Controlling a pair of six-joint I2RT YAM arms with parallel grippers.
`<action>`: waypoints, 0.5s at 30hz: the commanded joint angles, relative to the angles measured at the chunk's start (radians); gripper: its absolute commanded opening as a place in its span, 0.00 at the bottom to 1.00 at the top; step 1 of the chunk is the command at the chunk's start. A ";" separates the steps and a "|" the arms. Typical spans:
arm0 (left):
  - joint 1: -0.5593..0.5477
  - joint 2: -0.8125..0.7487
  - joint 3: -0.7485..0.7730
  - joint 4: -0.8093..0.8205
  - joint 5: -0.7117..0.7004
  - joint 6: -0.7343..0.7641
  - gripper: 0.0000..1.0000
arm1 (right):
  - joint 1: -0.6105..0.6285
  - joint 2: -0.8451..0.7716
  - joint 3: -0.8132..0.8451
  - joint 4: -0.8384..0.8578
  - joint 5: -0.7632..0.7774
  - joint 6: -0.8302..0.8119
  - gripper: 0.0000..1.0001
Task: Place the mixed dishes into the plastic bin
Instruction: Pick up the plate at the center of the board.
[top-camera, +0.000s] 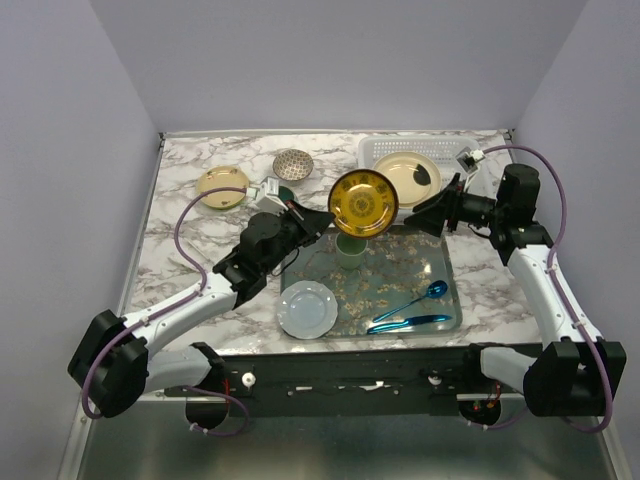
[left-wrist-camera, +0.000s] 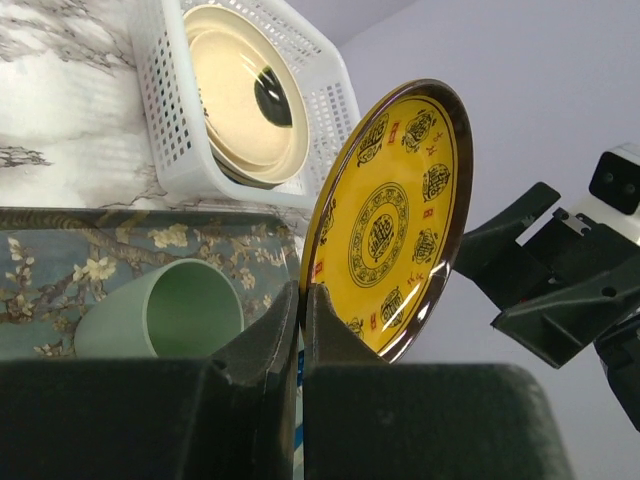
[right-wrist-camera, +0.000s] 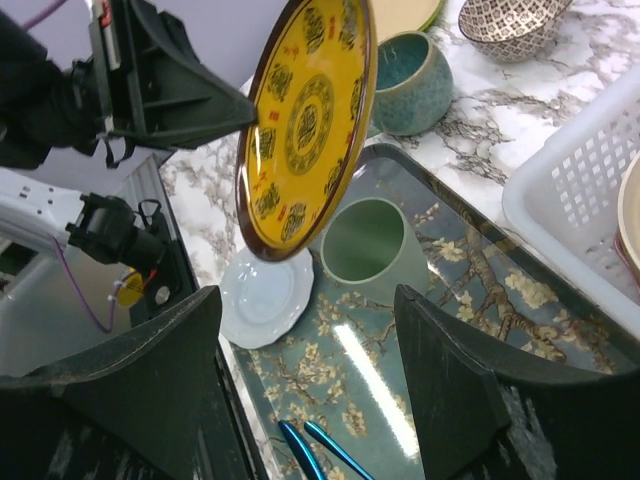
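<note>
My left gripper (top-camera: 325, 216) (left-wrist-camera: 302, 296) is shut on the lower rim of the amber-yellow plate (top-camera: 363, 203) (left-wrist-camera: 390, 215) and holds it on edge above the tray. The plate also shows in the right wrist view (right-wrist-camera: 305, 120). My right gripper (top-camera: 438, 211) (right-wrist-camera: 305, 300) is open and empty, just right of the plate and facing it. The white lattice bin (top-camera: 388, 152) (left-wrist-camera: 165, 110) (right-wrist-camera: 575, 200) stands at the back right with a cream plate (top-camera: 408, 178) (left-wrist-camera: 235, 95) in it. A speckled bowl (top-camera: 293, 164) (right-wrist-camera: 510, 20), a dark teal mug (right-wrist-camera: 410, 80) and a lime-rimmed plate (top-camera: 222, 187) sit at the back left.
A blossom-patterned tray (top-camera: 430, 270) (right-wrist-camera: 470, 300) lies in the middle. It holds a pale green cup (top-camera: 350, 250) (right-wrist-camera: 365, 240) (left-wrist-camera: 170, 310) and a blue spoon and a blue knife. A pale blue plate (top-camera: 308, 308) (right-wrist-camera: 265, 295) lies at its front left corner.
</note>
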 joint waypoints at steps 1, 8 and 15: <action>-0.070 0.023 0.019 0.061 -0.181 0.005 0.00 | 0.000 0.027 -0.019 0.090 0.101 0.160 0.77; -0.136 0.065 0.030 0.066 -0.249 -0.006 0.00 | 0.009 0.043 -0.025 0.096 0.167 0.206 0.75; -0.187 0.094 0.059 0.064 -0.296 0.002 0.00 | 0.014 0.059 -0.034 0.107 0.208 0.207 0.63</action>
